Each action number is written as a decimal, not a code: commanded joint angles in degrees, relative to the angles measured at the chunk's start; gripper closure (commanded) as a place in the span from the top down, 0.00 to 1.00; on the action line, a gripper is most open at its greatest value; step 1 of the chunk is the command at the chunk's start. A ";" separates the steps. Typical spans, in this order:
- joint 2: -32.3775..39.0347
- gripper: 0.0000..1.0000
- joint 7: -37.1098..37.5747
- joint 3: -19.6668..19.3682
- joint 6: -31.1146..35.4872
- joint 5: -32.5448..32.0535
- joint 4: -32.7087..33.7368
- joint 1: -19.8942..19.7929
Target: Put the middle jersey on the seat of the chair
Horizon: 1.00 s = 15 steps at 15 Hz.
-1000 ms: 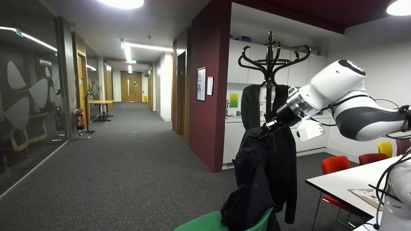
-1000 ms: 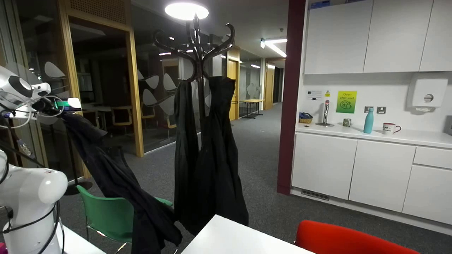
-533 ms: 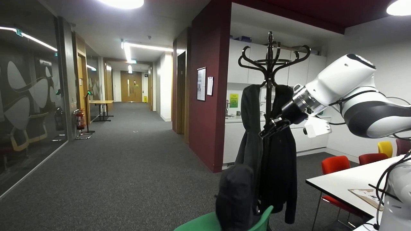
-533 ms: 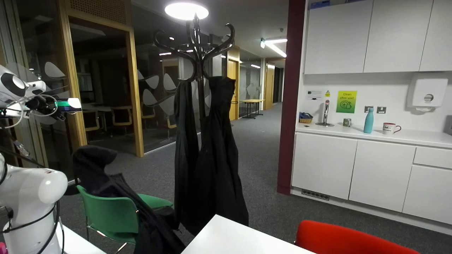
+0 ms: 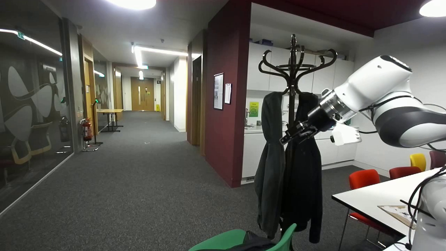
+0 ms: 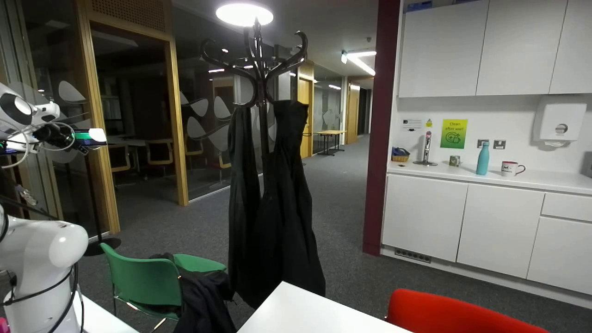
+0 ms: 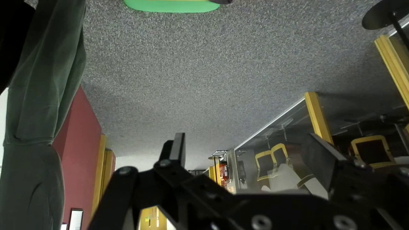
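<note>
The middle jersey [image 6: 206, 298], a near-black cloth, lies slumped on the green chair [image 6: 143, 280], with much of it hanging down over the chair's near side. In an exterior view only a dark fold of the jersey [image 5: 254, 243] shows at the frame's bottom, on the seat of the green chair [image 5: 223, 240]. My gripper [image 7: 246, 140] is open, its fingers wide apart with nothing between them. It hovers well above the chair in both exterior views, apart from the jersey. At the top of the wrist view, the chair's green edge [image 7: 172, 6] peeks in.
A dark coat stand [image 5: 292, 69] holds a greyer dark garment [image 5: 271, 164] and a black garment [image 5: 303, 181], both close to the gripper in that view. A white table [image 6: 319, 314] and a red chair [image 6: 453, 314] stand at the front. A burgundy wall [image 5: 226, 104] rises behind.
The gripper has opened and let go of the jersey, which has dropped from it and collapsed onto the chair. The arm has drawn back slightly.
</note>
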 commanded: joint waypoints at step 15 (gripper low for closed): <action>-4.49 1.00 -5.04 -12.38 -0.47 2.44 0.20 -15.56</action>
